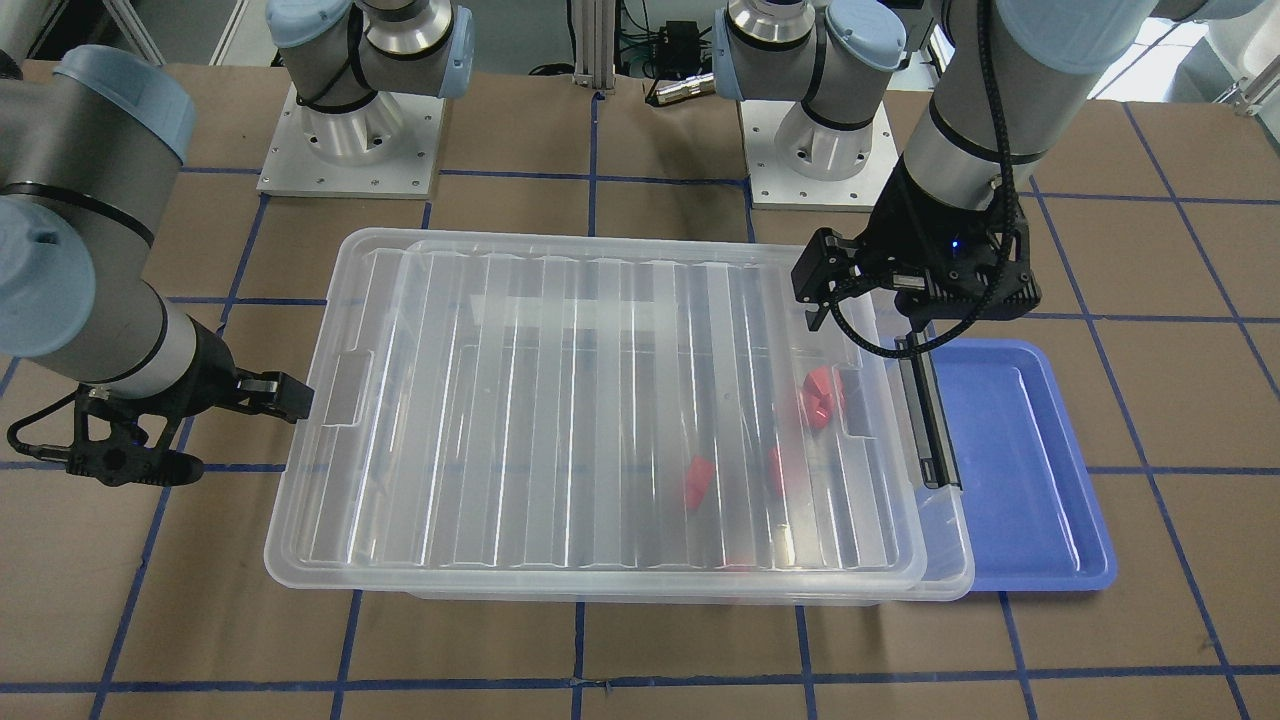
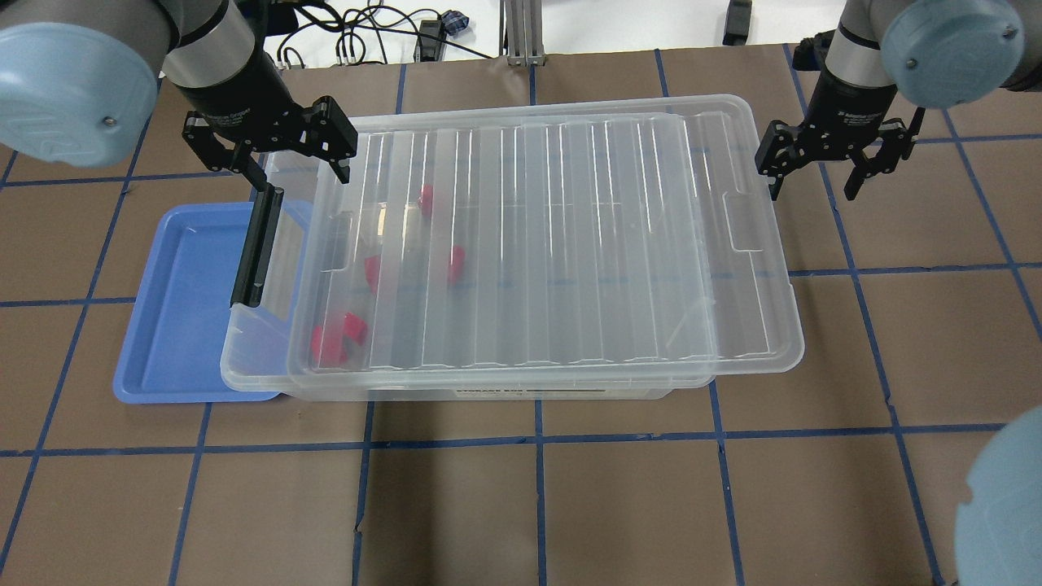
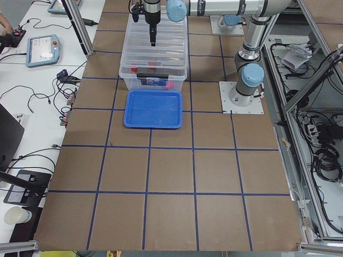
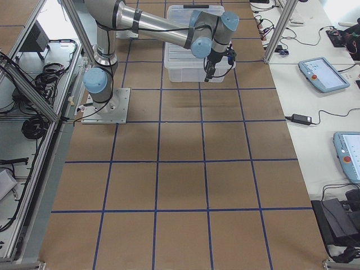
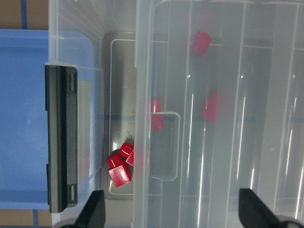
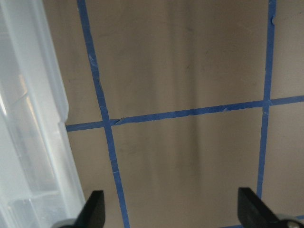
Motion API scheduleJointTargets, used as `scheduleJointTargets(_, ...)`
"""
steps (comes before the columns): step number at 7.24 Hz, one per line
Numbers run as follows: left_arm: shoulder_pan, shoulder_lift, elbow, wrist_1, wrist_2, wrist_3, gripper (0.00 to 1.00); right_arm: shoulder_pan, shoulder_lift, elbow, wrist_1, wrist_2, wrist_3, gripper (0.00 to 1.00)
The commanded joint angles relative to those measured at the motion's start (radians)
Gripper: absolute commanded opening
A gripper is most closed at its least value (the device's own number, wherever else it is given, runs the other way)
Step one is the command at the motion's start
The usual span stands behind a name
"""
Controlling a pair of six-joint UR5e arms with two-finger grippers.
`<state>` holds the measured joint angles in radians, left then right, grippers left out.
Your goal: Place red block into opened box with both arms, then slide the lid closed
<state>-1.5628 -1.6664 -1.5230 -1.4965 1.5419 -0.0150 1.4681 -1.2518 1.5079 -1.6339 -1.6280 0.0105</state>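
The clear box lies on the table, its black clip bar at the end on my left. The ribbed clear lid rests on top, shifted toward my right, so a strip beside the clip bar stays uncovered. Several red blocks lie inside near that end; the left wrist view shows a cluster of red blocks in the gap. My left gripper hangs open over the middle of the box's clip-bar end, holding nothing. My right gripper is open and empty over bare table, just past the lid's right end.
A blue tray sits beside the clip-bar end of the box. Brown table with blue tape grid surrounds the box. Both arm bases stand on the robot's side of the table.
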Motion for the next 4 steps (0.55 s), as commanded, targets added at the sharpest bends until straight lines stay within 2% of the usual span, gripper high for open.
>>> scheduleJointTargets(1, 0.001, 0.005, -0.003, -0.011, 0.001, 0.003, 1.0, 0.02, 0.002, 0.0, -0.001, 0.0, 0.009, 1.0)
scheduleJointTargets(4, 0.001, 0.007, -0.006, -0.013, 0.001, 0.003, 1.0, 0.02, 0.0, 0.0, 0.0, 0.019, 0.011, 1.0)
